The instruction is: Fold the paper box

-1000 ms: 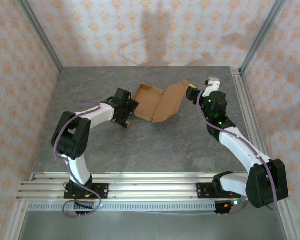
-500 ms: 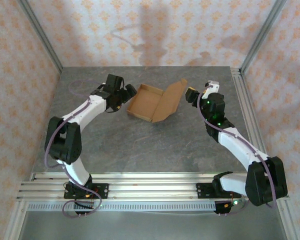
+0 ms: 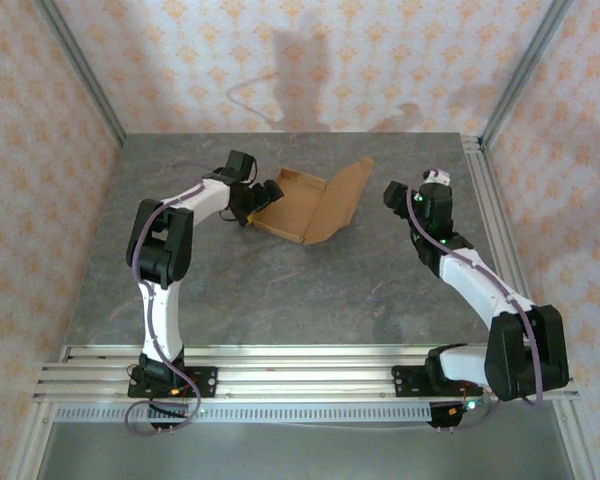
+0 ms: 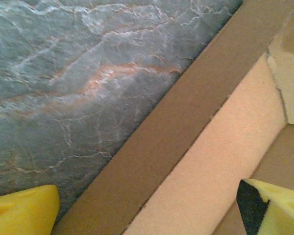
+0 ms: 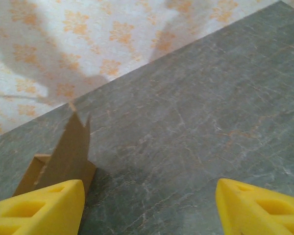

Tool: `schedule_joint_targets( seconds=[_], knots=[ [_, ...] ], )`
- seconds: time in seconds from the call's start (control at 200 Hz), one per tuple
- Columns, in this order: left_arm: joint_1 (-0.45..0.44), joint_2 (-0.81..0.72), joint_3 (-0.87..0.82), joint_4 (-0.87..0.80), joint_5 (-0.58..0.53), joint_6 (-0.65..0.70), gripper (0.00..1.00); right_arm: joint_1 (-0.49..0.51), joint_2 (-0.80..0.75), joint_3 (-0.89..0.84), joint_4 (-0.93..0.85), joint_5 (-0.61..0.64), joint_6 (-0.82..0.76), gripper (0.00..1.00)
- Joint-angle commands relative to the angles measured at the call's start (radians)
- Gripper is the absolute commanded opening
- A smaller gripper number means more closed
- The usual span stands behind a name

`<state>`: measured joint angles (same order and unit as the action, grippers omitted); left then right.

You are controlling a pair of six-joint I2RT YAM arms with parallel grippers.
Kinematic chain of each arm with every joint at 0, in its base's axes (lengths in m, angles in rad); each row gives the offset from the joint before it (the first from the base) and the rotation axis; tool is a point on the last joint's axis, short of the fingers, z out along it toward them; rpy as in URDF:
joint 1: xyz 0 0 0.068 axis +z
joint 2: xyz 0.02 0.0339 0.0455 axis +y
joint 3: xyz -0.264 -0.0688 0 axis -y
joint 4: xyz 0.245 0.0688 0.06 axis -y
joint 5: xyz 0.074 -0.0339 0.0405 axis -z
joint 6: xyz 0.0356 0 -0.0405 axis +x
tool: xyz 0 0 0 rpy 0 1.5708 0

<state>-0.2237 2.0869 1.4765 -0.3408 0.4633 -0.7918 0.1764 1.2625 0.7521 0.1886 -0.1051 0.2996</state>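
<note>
- As far as I can judge from the overhead view, we're roughly halfway. On the worktop (image 3: 280,290) the paper box (image 3: 305,205) sits toward the far middle, with the tray walls up. Its lid is raised and tilted toward the right arm, not closed.
- What's left?
- Lid down and front tabs tucked, I reckon. I can't tell whether the side flaps are fully seated.
- Count?
- One worktop, two arms, one box, two pincers.
- Pincer states?
- Left pincer (image 3: 265,192) is at the box's left wall, jaws apart. On its wrist view I see one yellow finger (image 4: 22,210) over the worktop outside the wall and the other (image 4: 279,205) over the tray's inside. So it's straddling the wall, not clamped on it. Right pincer (image 3: 390,192) hangs near the lid's free edge, jaws apart, nothing between them, clear of the cardboard.
</note>
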Motion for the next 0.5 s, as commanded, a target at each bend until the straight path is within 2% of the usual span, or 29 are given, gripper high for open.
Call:
schedule_joint_targets(
  seconds=[0.0,0.295,0.415,0.496],
  knots=[
    [-0.041,-0.069,-0.071,0.064,0.084,-0.070,0.94,-0.022,0.007,0.051,-0.053,0.001,0.038,0.71],
    [-0.218,-0.124,-0.155,0.178,0.082,-0.211,0.95,-0.082,0.022,0.106,-0.125,-0.001,0.071,0.69],
    [-0.280,-0.145,-0.182,0.217,0.023,-0.254,0.98,-0.084,-0.013,0.112,-0.160,0.087,0.039,0.69],
    [-0.287,-0.203,-0.215,0.211,-0.052,-0.237,1.00,-0.085,-0.043,0.105,-0.197,0.200,0.026,0.70]
  ],
)
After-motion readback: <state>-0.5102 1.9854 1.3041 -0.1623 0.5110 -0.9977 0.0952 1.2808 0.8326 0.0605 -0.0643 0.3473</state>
